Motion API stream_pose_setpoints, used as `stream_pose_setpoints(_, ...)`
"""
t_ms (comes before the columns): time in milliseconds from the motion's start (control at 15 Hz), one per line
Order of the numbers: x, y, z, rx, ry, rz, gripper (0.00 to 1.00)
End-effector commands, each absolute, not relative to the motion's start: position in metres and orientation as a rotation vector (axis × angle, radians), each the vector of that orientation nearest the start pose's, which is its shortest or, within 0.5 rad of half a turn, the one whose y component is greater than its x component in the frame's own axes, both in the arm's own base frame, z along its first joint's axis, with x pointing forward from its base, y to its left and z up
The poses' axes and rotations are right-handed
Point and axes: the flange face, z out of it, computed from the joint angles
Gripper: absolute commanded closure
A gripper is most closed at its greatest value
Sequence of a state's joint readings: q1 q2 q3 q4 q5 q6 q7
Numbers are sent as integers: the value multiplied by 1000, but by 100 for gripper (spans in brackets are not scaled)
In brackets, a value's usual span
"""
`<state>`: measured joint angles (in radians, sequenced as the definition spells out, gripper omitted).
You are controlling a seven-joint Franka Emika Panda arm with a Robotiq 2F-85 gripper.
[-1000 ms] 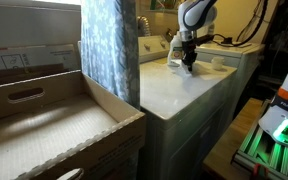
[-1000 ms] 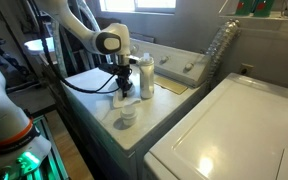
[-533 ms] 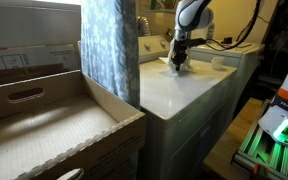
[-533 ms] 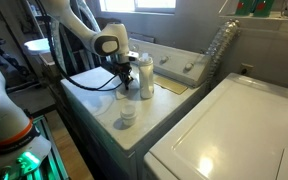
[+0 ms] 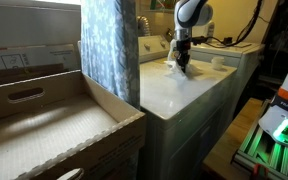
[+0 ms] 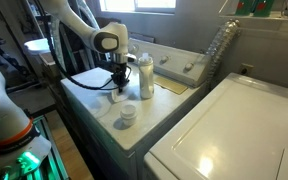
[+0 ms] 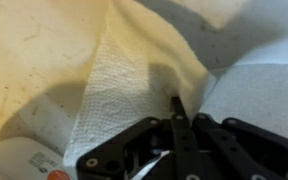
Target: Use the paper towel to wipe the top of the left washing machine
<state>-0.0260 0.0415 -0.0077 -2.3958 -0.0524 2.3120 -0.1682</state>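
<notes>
The paper towel (image 7: 109,85) is a crumpled white sheet lying on the flat white top of the left washing machine (image 5: 189,95), which also shows in an exterior view (image 6: 164,112). My gripper (image 7: 176,104) is shut, pinching a fold of the towel and pressing it down on the top. In both exterior views the gripper (image 5: 181,63) (image 6: 118,86) points straight down near the back of the top. The towel (image 5: 174,71) (image 6: 115,96) peeks out beneath it.
A white detergent bottle (image 6: 145,76) stands just beside the gripper. A small white cup (image 6: 129,115) sits nearer the front edge. A second washing machine (image 6: 239,125) adjoins. A patterned curtain (image 5: 109,45) and a cardboard box (image 5: 54,125) stand beside the machine.
My gripper has dragged the towel across the top, away from the small cup toward the back, then a little way back again. Bottle and cup have not moved.
</notes>
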Motion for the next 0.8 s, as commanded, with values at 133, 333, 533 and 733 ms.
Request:
stream_pose_setpoints(133,464,-47,270,-3377,-301,406,100)
stream_pose_setpoints(333,467,-24,273,-3304,-431,360,100)
stream_pose_setpoints(533,471,1,280,-3191,-539,272,100)
stream_pose_setpoints(733,472,13,277,-3108,-577,292,100)
